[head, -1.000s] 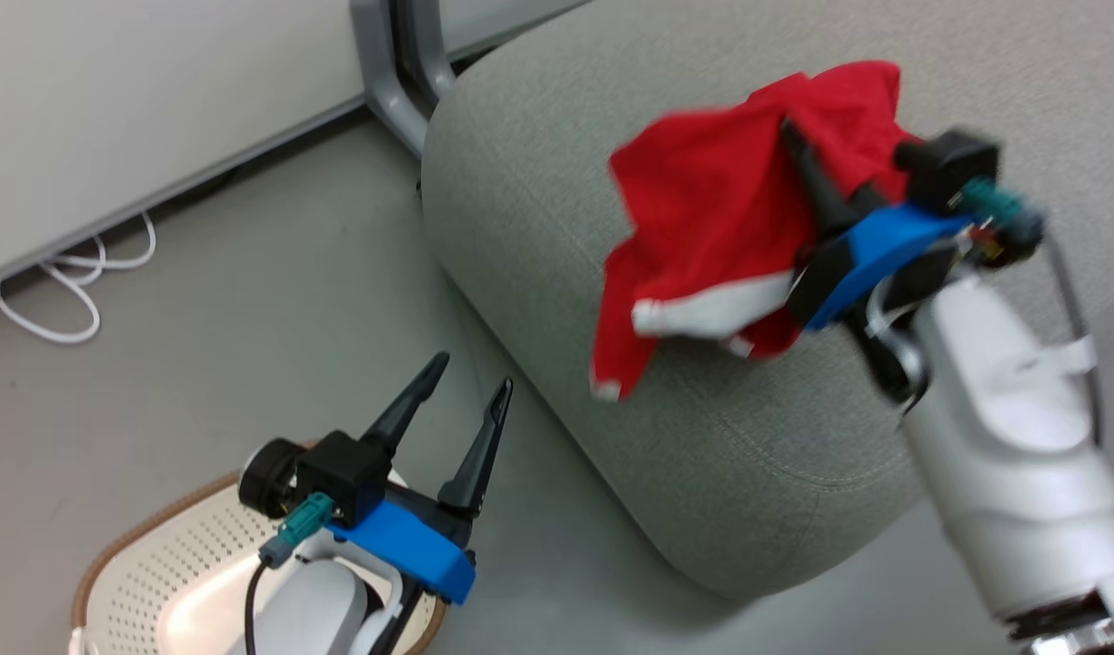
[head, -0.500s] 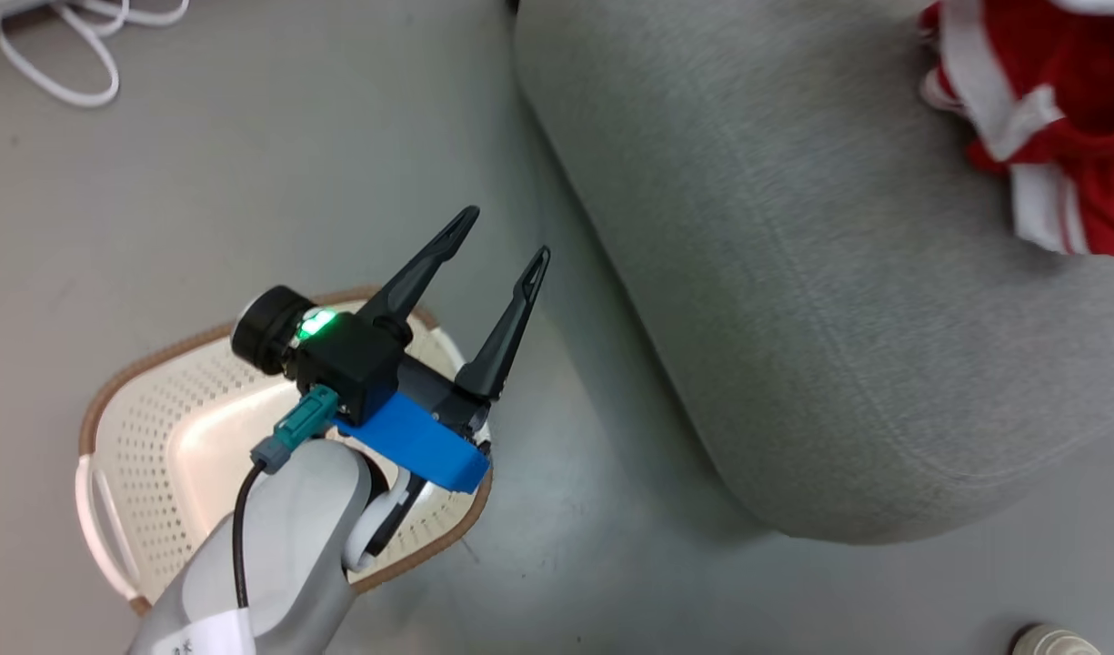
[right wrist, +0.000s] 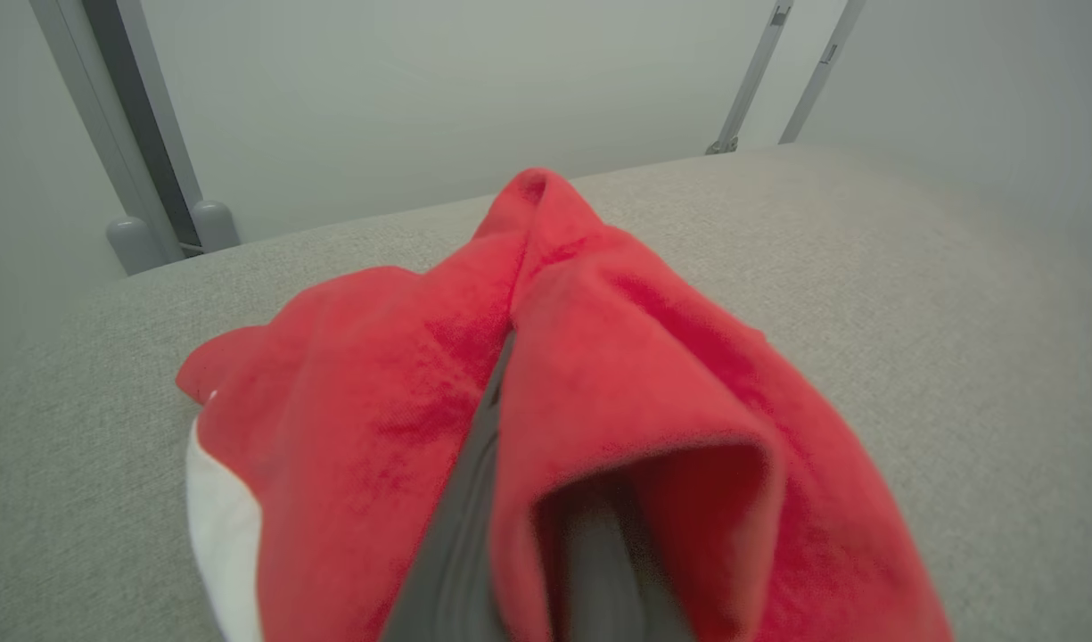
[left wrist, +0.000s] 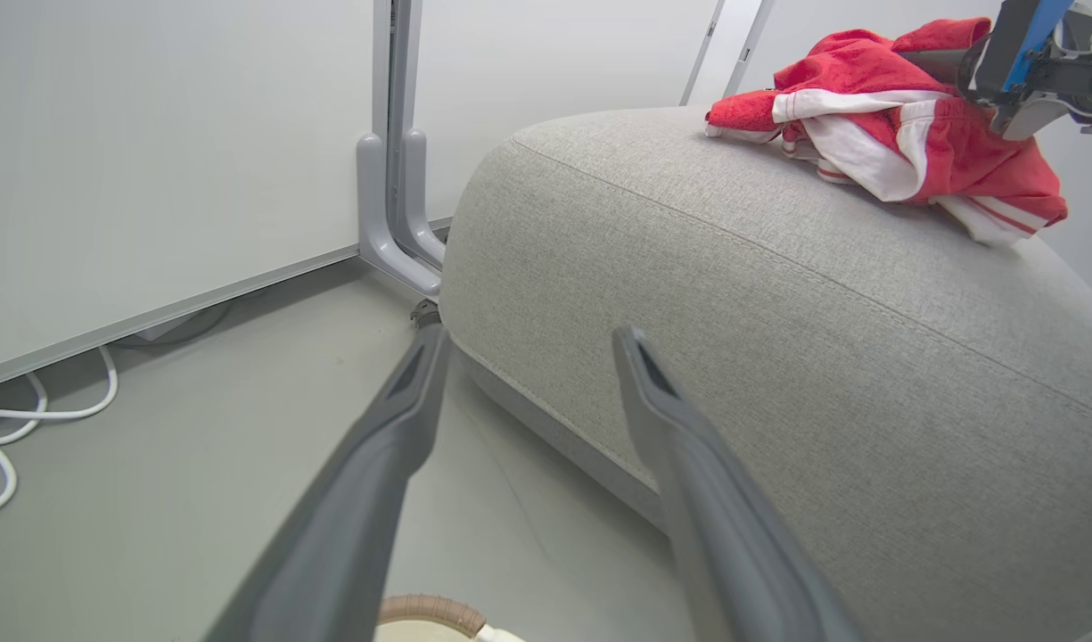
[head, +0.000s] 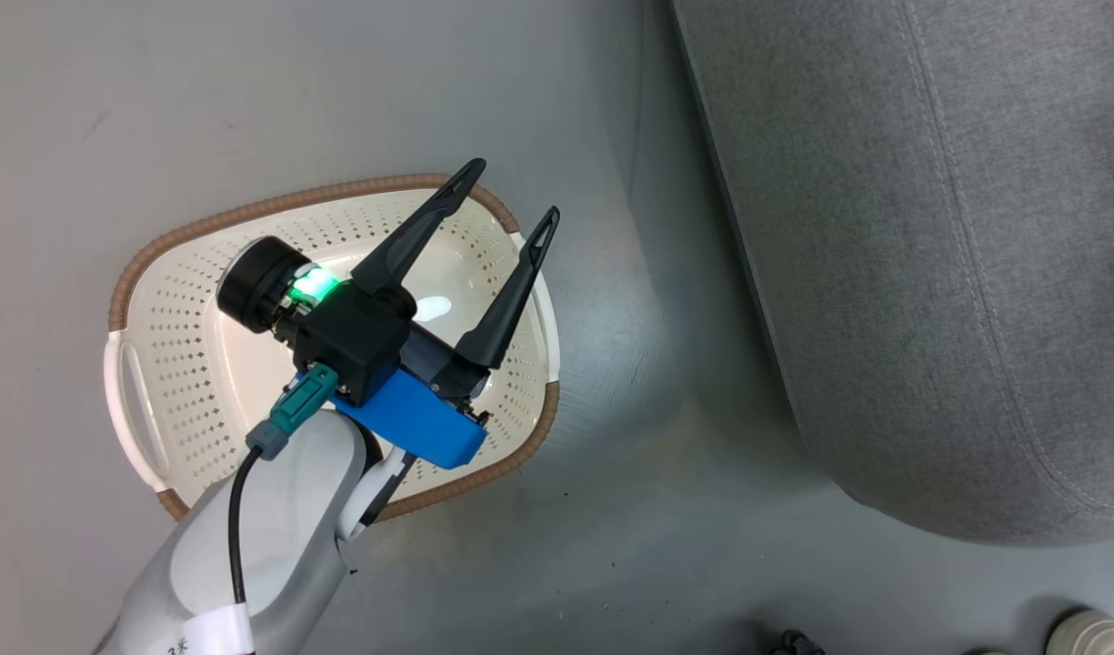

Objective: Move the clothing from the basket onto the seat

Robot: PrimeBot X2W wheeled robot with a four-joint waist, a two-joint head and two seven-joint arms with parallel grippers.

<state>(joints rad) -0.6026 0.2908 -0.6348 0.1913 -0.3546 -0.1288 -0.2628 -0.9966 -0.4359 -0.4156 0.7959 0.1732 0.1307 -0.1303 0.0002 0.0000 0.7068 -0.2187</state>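
My left gripper (head: pixel 511 193) hangs over the basket (head: pixel 247 207), fingers spread wide apart. The basket sits on the grey floor (head: pixel 84 91), near the seat (head: pixel 929 227) but not touching. Further off, on the seat's top, the red-and-white clothing (left wrist: pixel 866 67) lies bunched, with my right gripper (right wrist: pixel 496 401) pinched tight on a fold of it.
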